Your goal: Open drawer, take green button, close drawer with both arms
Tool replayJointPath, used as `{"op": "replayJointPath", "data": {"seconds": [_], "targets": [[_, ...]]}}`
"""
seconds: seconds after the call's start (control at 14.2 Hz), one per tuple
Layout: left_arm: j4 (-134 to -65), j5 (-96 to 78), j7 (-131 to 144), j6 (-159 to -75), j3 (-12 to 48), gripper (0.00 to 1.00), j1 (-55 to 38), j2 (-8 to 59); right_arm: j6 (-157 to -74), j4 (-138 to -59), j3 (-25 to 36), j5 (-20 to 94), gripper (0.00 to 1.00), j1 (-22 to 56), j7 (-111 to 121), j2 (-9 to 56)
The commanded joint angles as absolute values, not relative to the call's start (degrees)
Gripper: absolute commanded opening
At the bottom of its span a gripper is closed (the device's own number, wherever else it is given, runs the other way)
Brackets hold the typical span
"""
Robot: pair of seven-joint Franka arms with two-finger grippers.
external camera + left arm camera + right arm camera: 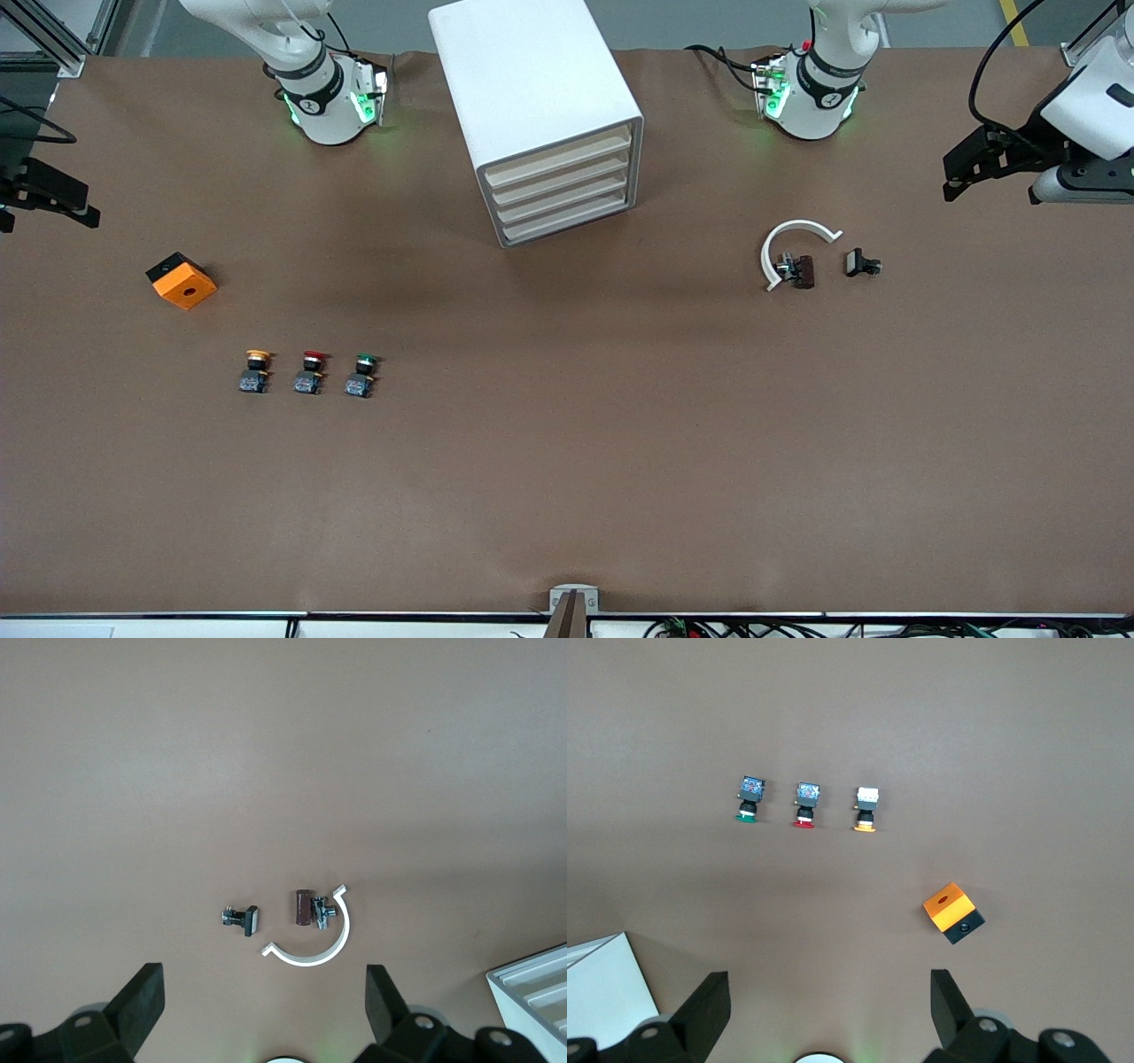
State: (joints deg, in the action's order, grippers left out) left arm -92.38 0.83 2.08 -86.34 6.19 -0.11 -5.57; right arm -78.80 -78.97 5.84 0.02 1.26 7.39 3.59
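The green-capped button [361,375] stands on the table, third in a row with a red-capped [310,372] and a yellow-capped one [257,370]. It also shows in the right wrist view [749,799]. The white cabinet [540,115] has its drawers [563,195] all shut. My right gripper [62,197] is open and empty over the right arm's end of the table, its fingers [700,1010] wide apart. My left gripper [961,173] is open and empty over the left arm's end, its fingers [133,1005] wide apart.
An orange box [182,280] lies near the right arm's end, farther from the front camera than the buttons. A white C-shaped clip [793,244], a brown part [803,271] and a small black part [859,263] lie toward the left arm's end.
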Motion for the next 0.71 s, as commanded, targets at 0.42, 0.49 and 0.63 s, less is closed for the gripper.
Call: {"op": "replayJointPath", "data": {"seconds": [0.42, 0.49, 0.63], "targets": [[-94.8, 0.2, 1.4, -85.9, 7.1, 1.00, 0.4, -8.3, -82.5, -89.8, 4.5, 1.1, 1.00, -0.8, 8.3, -5.4], [-94.7, 0.2, 1.4, -85.9, 7.1, 1.00, 0.4, -8.3, -83.1, -90.5, 3.8, 1.1, 1.00, -0.9, 8.4, -6.1], [-94.0, 0.3, 1.0, -86.0, 7.0, 1.00, 0.4, -7.6, -84.1, -92.4, 3.4, 1.0, 1.00, -1.0, 8.4, -7.6]]}}
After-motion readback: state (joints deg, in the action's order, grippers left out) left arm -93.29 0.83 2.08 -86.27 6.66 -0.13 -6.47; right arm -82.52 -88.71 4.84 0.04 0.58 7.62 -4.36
